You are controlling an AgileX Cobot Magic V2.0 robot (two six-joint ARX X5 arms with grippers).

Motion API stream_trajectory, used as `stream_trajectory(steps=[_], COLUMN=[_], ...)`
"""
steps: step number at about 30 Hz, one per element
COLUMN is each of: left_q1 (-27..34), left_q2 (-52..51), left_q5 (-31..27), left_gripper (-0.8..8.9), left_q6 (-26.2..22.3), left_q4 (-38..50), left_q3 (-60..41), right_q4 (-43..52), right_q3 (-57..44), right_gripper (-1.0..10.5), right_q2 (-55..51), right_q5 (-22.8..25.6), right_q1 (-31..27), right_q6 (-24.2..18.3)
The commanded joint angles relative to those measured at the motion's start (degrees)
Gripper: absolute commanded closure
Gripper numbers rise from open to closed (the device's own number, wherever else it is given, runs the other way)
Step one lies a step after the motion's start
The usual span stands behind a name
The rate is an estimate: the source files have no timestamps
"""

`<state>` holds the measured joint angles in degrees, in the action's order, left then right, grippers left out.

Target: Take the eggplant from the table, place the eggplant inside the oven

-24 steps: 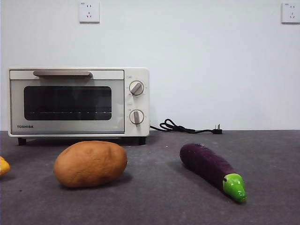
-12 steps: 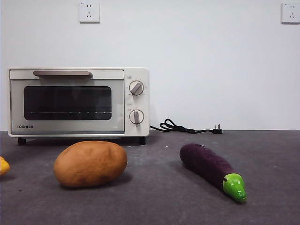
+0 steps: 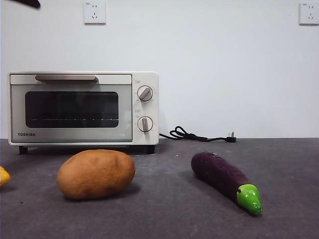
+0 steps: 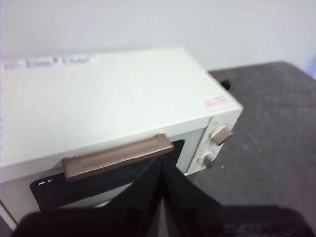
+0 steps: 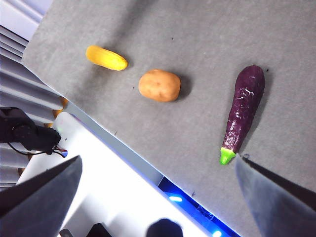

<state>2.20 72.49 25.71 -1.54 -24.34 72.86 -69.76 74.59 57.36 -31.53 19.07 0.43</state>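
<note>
Newly in at the front view's top left corner: a black arm tip (image 3: pixel 25 3), not there half a second ago; everything on the table (image 3: pixel 164 209) unmoved since. Eggplant (image 3: pixel 225 180) lying flat on the table's right half, toward the front edge, green cap (image 3: pixel 249 198) pointing front-right, purple body angling back toward the oven (image 3: pixel 83 108). Well apart from the potato (image 3: pixel 96 174), which sits left of it, in front of the oven door. Yellow piece (image 3: pixel 4 176) cut off at the left edge, probably a toy fruit or vegetable, too little showing to tell. Oven at the back left, door shut, handle (image 3: pixel 66 78) across the top, two knobs (image 3: pixel 145 93) on its right side. Black cord with plug (image 3: pixel 199 136) trailing along the back edge to the oven's right.

Left gripper (image 4: pixel 163 170) hanging above and in front of the oven, still well above the door handle (image 4: pixel 118 157), jaws pressed close together with only a thin slit between, holding nothing. Right gripper (image 5: pixel 158 187) high over the table, jaws spread wide, empty, with the eggplant (image 5: pixel 243 111), potato (image 5: pixel 159 85) and yellow piece (image 5: pixel 106 58) far below.
</note>
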Motion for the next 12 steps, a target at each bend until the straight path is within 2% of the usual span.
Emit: stream_trajectory(steps=[1, 12], left_q1=[0.2, 0.2], left_q2=[3.7, 13.2], left_q5=[0.2, -2.0], left_gripper=[8.19, 8.19], left_q6=[-1.3, -1.9], left_q4=[0.4, 9.5], left_q3=[0.8, 1.0], right_q4=[0.0, -0.8], right_q3=[0.2, 0.2], right_gripper=[3.8, 3.8], right_q2=[0.1, 0.2], right_q5=[-0.2, -0.2], right_q1=[0.2, 0.2], right_q6=[-0.7, -0.6])
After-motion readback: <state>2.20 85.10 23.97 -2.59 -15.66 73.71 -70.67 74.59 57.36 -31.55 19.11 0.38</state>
